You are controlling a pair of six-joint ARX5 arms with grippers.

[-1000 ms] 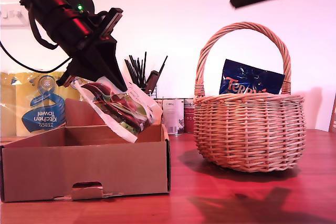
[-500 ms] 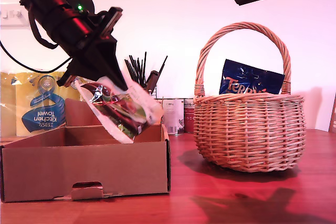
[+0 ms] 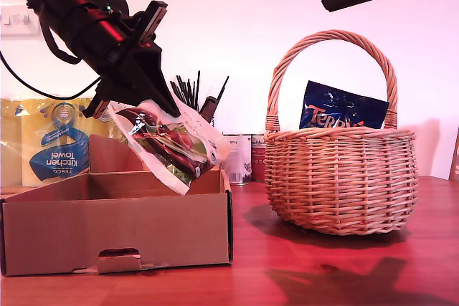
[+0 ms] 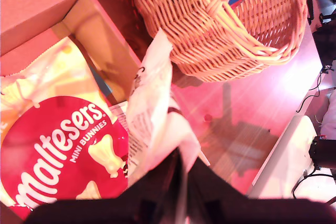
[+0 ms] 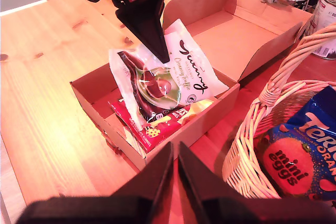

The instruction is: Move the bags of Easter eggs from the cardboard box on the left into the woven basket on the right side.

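White plastic bag (image 3: 172,145) hangs pinched by its top edge in my first gripper (image 3: 147,102), above the cardboard box (image 3: 118,220). Lift it clear, then swing towards the basket (image 3: 341,177) on the exterior view's right. My second gripper (image 5: 172,153) looks pressed together, empty.

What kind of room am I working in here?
Probably a home kitchen or dining corner: a yellow pack of kitchen towel and a wire holder of dark utensils stand behind the brown cardboard box, all on a wooden table.
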